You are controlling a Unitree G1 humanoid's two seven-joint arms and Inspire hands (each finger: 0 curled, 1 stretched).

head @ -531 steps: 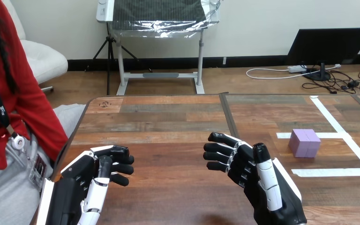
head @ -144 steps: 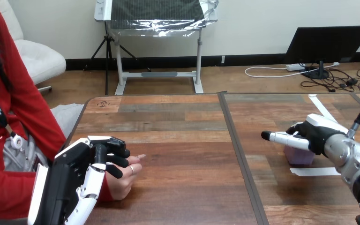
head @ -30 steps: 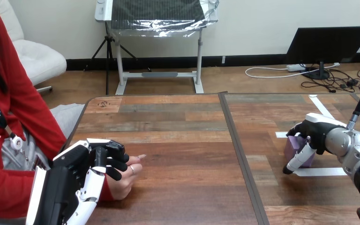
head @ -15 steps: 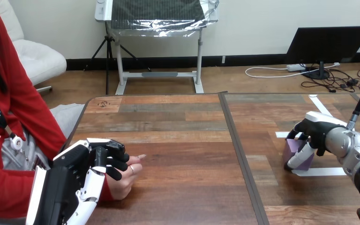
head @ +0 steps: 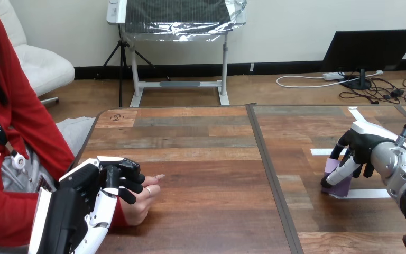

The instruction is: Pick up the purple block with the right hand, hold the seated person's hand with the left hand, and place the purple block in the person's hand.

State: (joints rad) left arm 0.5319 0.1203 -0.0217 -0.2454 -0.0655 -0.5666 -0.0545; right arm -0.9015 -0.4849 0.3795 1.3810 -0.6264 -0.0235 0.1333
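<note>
Grasp step: the right robot hand (head: 357,152) curls its fingers round the purple block (head: 340,187) at the right of the surface (head: 211,174). The left robot hand (head: 98,193) is held above the person's hand (head: 140,203), near left. Next move, likely: lift the block and carry it leftward.

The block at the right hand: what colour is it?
The small cubic block is purple; head view shows it best.

Left robot hand (head: 79,197) low left, fingers curled, right robot hand (head: 360,145) far right, fingers clenched
</note>
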